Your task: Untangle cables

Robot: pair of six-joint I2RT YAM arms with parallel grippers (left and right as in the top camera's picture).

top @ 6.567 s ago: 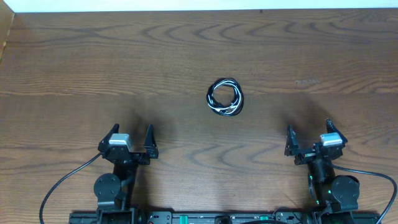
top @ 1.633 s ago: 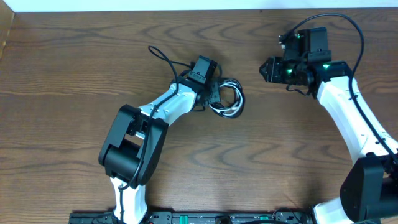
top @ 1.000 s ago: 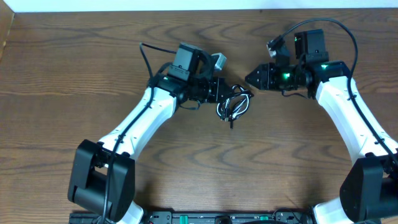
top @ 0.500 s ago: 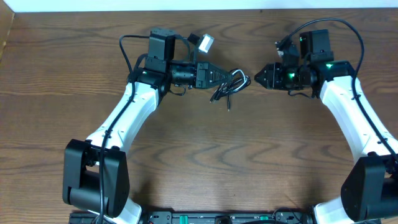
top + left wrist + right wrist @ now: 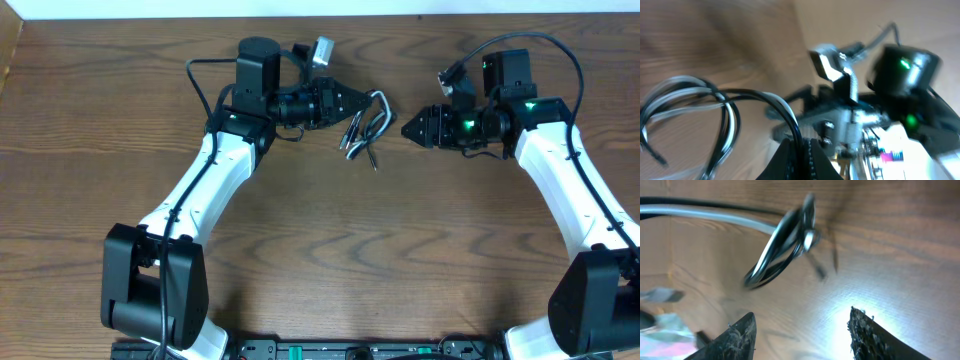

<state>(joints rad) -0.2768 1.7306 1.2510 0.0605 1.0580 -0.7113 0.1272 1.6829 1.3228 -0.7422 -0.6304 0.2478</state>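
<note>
From above, the left gripper (image 5: 358, 103) is pinching the cables (image 5: 366, 122). They are a small bunch of black and white loops near the far middle of the brown surface (image 5: 300, 250), with loose ends hanging out on the near side. The right gripper (image 5: 408, 130) points at the bunch from the other side, just beside it but not touching it. The left wrist view is blurry. In it the left gripper (image 5: 796, 152) is pressed together on a black cord, and the rest of the cables (image 5: 705, 102) loop out to one side, black and white mixed up. In the right wrist view the right gripper (image 5: 800, 335) has its jaws spread wide with nothing between them. The cables (image 5: 785, 235) hang in front of it and seem lifted off the wood. I think the job has only just begun. The bunch is picked up, but the cords are all wound together. The right gripper has yet to catch a cord, and the cords have to be pulled apart.
</note>
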